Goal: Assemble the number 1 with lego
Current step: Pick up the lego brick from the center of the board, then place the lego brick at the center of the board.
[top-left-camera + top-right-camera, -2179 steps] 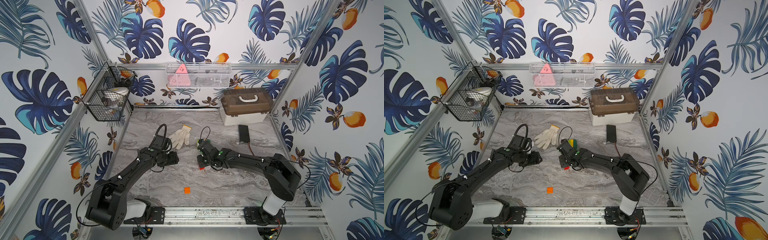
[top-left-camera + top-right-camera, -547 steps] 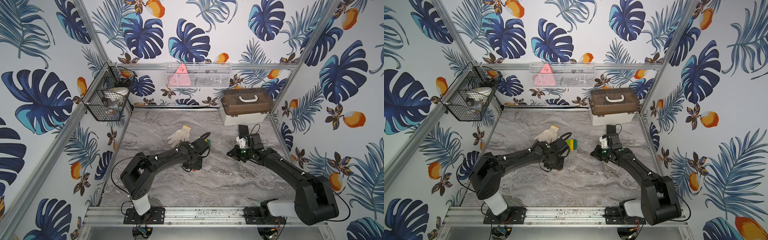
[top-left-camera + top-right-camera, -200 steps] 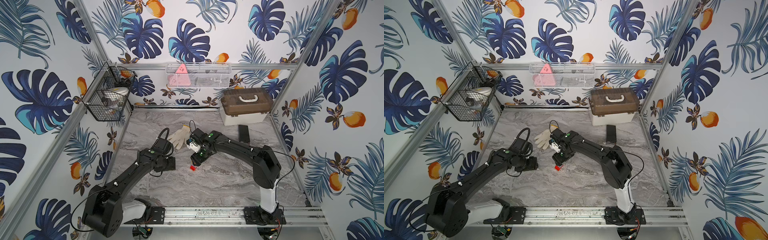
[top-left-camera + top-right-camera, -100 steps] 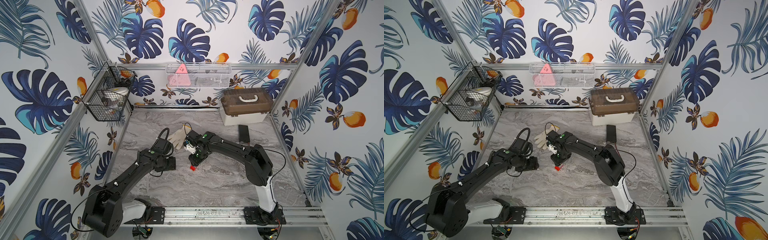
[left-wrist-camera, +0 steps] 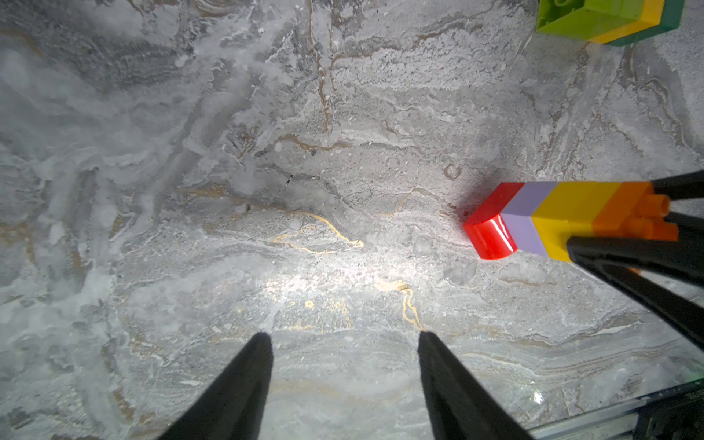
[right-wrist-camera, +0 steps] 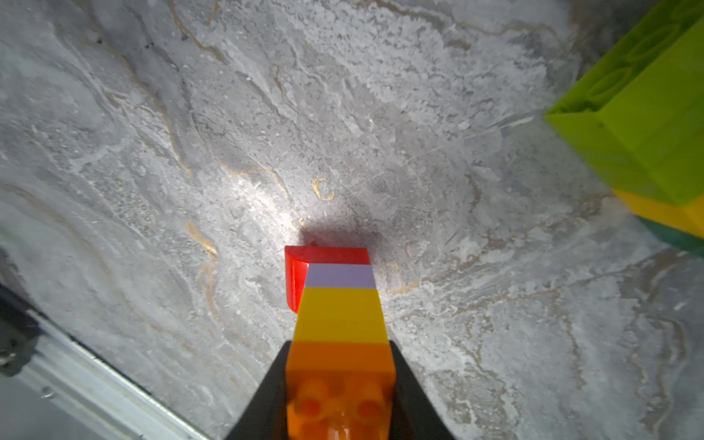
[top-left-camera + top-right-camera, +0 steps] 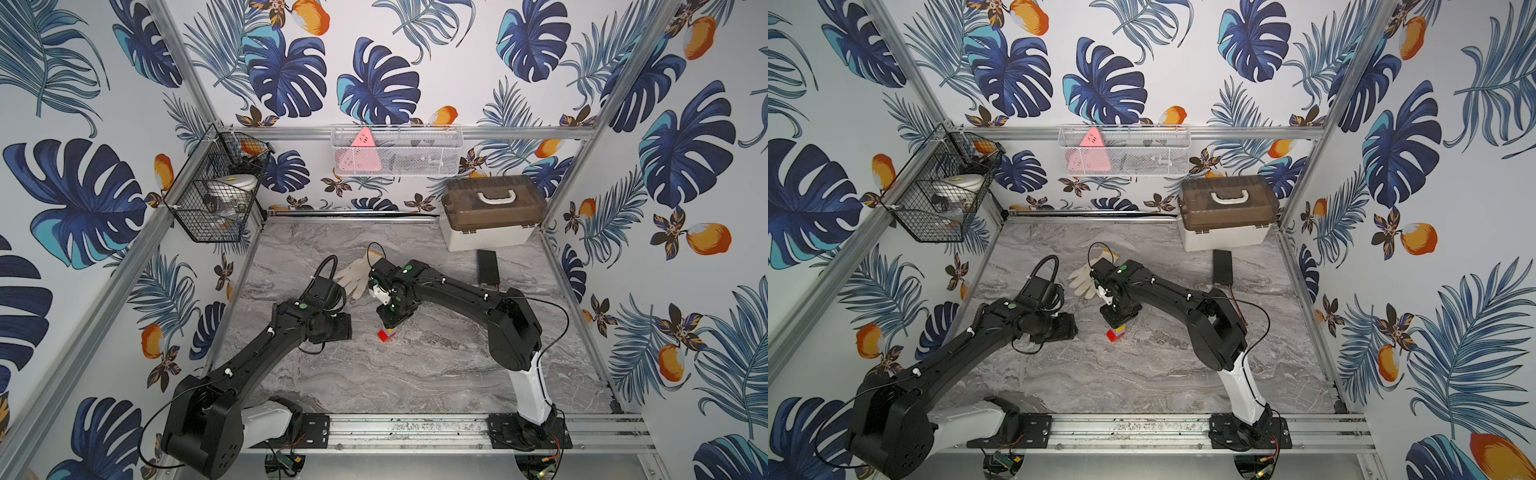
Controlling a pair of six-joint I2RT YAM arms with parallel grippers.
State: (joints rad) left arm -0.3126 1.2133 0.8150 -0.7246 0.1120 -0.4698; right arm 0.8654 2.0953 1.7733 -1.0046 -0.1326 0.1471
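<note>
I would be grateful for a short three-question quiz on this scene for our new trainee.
1. True or false: the left gripper holds a brick.
2. Which colour is the lowest brick of the narrow column? A lilac, B red, C orange.
3. Fill in: the right gripper has its fingers on either side of the column's ____ top brick.
Key: 1 false; 2 B; 3 orange.
</note>
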